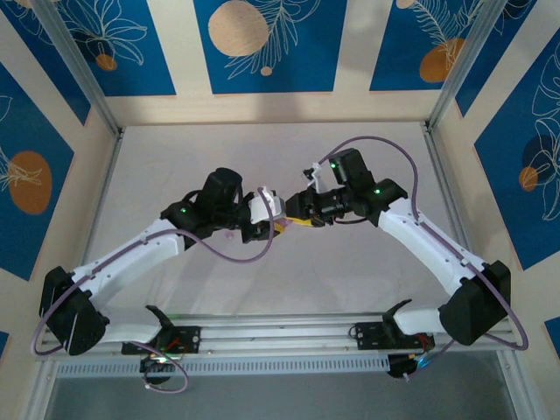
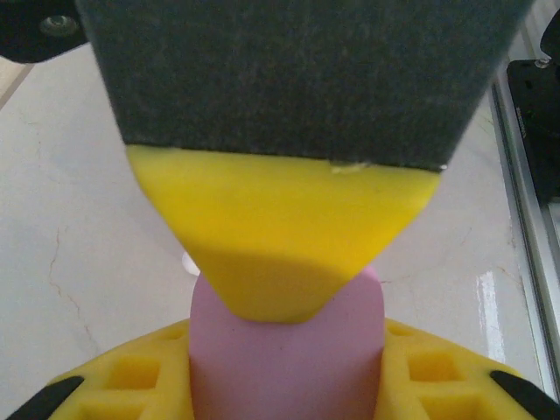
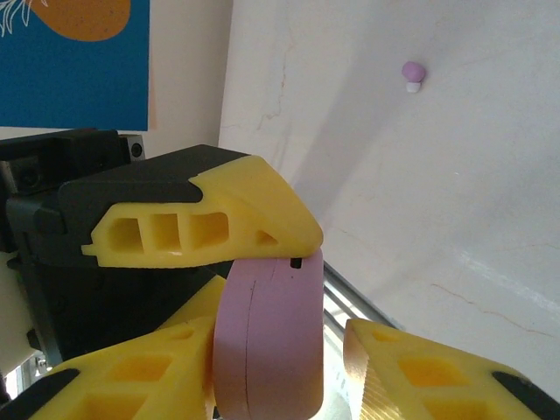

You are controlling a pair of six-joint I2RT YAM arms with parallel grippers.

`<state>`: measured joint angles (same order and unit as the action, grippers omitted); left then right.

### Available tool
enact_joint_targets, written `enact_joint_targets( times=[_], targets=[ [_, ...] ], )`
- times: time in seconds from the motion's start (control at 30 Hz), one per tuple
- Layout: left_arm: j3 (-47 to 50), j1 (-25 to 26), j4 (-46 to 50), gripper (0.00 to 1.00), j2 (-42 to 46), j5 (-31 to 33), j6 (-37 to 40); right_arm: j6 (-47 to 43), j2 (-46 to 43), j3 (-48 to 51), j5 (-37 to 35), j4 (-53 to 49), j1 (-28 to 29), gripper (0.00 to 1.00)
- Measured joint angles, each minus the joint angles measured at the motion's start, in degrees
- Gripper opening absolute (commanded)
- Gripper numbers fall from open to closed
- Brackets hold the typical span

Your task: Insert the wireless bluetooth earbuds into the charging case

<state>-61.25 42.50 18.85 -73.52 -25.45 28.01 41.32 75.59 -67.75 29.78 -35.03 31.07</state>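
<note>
The pink charging case (image 3: pixel 267 341) is held up over the middle of the counter (image 1: pixel 350 262). The left gripper (image 1: pixel 278 226) has its jaws clamped on it, and the right gripper (image 1: pixel 299 219) has its jaws apart around it, with a gap showing on one side. The case looks light, hard and smooth with rounded edges, so it is probably slippery, and the flat faces either side of the lid seam seem the safest hold. I count one case and one lilac earbud (image 3: pixel 412 74), tiny and apt to roll, best pinched by its body, lying loose on the bare counter well apart from both grippers.
</note>
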Motion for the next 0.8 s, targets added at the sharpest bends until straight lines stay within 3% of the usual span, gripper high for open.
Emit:
enact_joint_targets(
  times=[0.27, 0.33, 0.4, 0.47, 0.6, 0.8],
  targets=[
    [0.15, 0.15, 0.66, 0.28, 0.0, 0.83, 0.0, -1.25, 1.25, -1.38, -0.76, -1.77, 0.85, 0.25],
    [0.24, 0.17, 0.63, 0.33, 0.02, 1.05, 0.0, -1.66, 1.25, -1.53, -1.03, -1.97, 0.85, 0.22],
    [0.5, 0.17, 0.24, 0.46, 0.26, 1.18, -0.02, -1.9, 1.25, -1.6, -1.07, -1.92, 0.85, 0.2],
    [1.68, 0.28, -1.25, 0.52, 1.03, 1.51, -0.5, -1.66, 1.22, -1.57, -0.79, -1.68, 0.61, 0.19],
    [7.37, 0.26, -8.81, 0.62, 4.79, 1.99, -2.49, 1.31, -0.59, 2.14, 3.65, 3.54, -2.29, 0.19],
    [18.14, -1.01, -27.34, 0.65, 8.96, 1.16, -10.78, 10.43, -3.17, 9.09, 14.47, 18.14, -7.04, 0.19]
  ],
)
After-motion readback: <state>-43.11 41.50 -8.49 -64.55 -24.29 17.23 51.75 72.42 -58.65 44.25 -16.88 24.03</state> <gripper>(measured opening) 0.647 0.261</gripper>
